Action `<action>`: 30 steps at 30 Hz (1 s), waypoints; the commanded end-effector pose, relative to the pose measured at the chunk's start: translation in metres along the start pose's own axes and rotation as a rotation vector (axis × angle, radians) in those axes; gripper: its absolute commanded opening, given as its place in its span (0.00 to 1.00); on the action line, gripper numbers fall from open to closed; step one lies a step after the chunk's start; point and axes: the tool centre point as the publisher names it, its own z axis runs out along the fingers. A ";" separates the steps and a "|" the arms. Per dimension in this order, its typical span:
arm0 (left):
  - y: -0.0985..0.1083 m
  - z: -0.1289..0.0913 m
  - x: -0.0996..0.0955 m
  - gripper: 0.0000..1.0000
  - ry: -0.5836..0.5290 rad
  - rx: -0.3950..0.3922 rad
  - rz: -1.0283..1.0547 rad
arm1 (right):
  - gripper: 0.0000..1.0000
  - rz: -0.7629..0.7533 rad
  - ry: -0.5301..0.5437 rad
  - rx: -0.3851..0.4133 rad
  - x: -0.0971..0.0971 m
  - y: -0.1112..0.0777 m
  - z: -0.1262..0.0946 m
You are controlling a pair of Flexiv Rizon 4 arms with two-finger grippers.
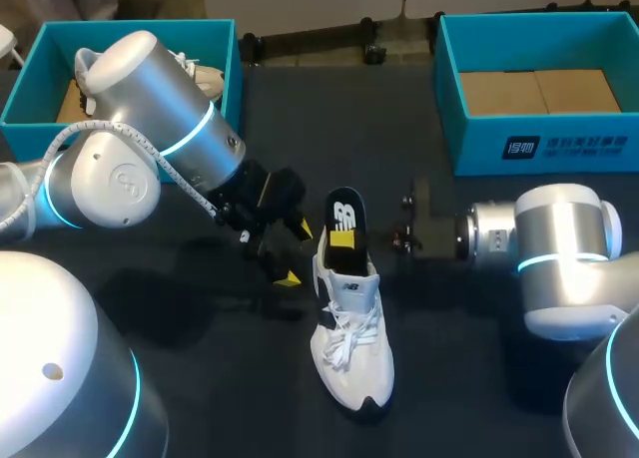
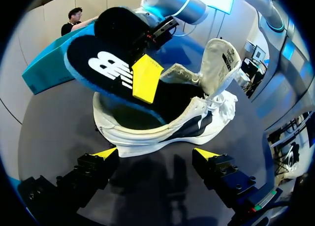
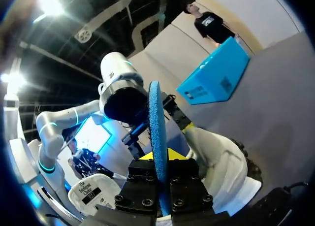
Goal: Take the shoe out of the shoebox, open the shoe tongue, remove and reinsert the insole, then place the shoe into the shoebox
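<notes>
The shoe (image 1: 351,348) sits mid-table, toe toward the near edge, heel toward the far side, laces (image 1: 342,340) loose. Its tongue (image 2: 219,58) is pulled up and back, so the opening gapes. And there's the insole (image 1: 344,217), black on top and blue underneath, tilted up out of the heel end with its lower end down in the opening.

The right gripper (image 3: 160,159) has it: the fingers are pinched on the insole from both sides, a yellow tip (image 2: 145,78) pressed flat on the top face. That arm comes in low from the right, wrist just right of the heel.

The left gripper (image 2: 156,153) hangs low just left of the shoe, fingers spread wide with nothing between them, the shoe's side straight ahead of it and not touched.

Further out are two teal boxes at the far edge. The left box (image 1: 30,89) sits partly behind the left arm with a second shoe (image 1: 203,76) inside. The right box (image 1: 479,139) shows its brown cardboard floor, well apart from the shoe.
</notes>
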 end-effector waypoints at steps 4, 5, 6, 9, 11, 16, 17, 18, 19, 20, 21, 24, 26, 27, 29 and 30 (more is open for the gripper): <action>0.000 0.001 0.000 1.00 0.001 0.000 0.000 | 0.00 0.049 -0.024 0.000 0.000 -0.022 0.001; 0.000 0.001 0.000 1.00 0.001 0.000 0.000 | 0.00 0.059 -0.023 0.002 0.000 -0.026 0.002; 0.000 0.001 0.000 1.00 0.001 0.000 0.000 | 0.00 0.070 -0.034 0.005 0.000 -0.029 0.003; 0.000 0.001 0.000 1.00 0.001 0.000 0.000 | 0.00 0.080 -0.037 0.006 0.000 -0.036 0.004; 0.000 0.001 0.000 1.00 0.001 0.000 0.000 | 0.00 0.084 -0.036 0.004 0.001 -0.039 0.005; 0.000 0.001 0.000 1.00 0.001 0.000 0.000 | 0.19 0.057 -0.036 -0.004 0.006 -0.035 0.005; 0.000 0.001 0.000 1.00 0.001 0.000 0.000 | 0.29 0.045 -0.035 -0.003 0.008 -0.033 0.005; 0.000 0.001 0.000 1.00 0.001 0.000 0.000 | 0.38 0.033 -0.036 -0.002 0.010 -0.031 0.006; 0.000 0.001 0.000 1.00 0.001 0.000 0.000 | 0.44 0.021 -0.036 0.000 0.013 -0.029 0.007; 0.000 0.001 0.000 1.00 0.001 0.000 0.000 | 0.44 0.010 -0.034 0.003 0.015 -0.027 0.007; 0.000 0.001 0.000 1.00 0.001 0.000 0.000 | 0.42 -0.004 -0.036 0.006 0.017 -0.024 0.008; 0.000 0.001 0.000 1.00 0.001 0.000 0.000 | 0.37 -0.021 -0.038 0.009 0.020 -0.019 0.008; 0.000 0.001 0.000 1.00 0.001 0.000 0.000 | 0.37 -0.036 -0.041 0.012 0.024 -0.014 0.007; 0.000 0.001 0.000 1.00 0.001 0.000 0.000 | 0.37 -0.040 -0.041 0.013 0.024 -0.013 0.007; 0.000 0.001 0.000 1.00 0.001 0.000 0.000 | 0.37 -0.042 -0.042 0.013 0.024 -0.010 0.006; 0.000 0.001 0.000 1.00 0.001 0.000 0.000 | 0.37 -0.042 -0.042 0.013 0.023 -0.009 0.005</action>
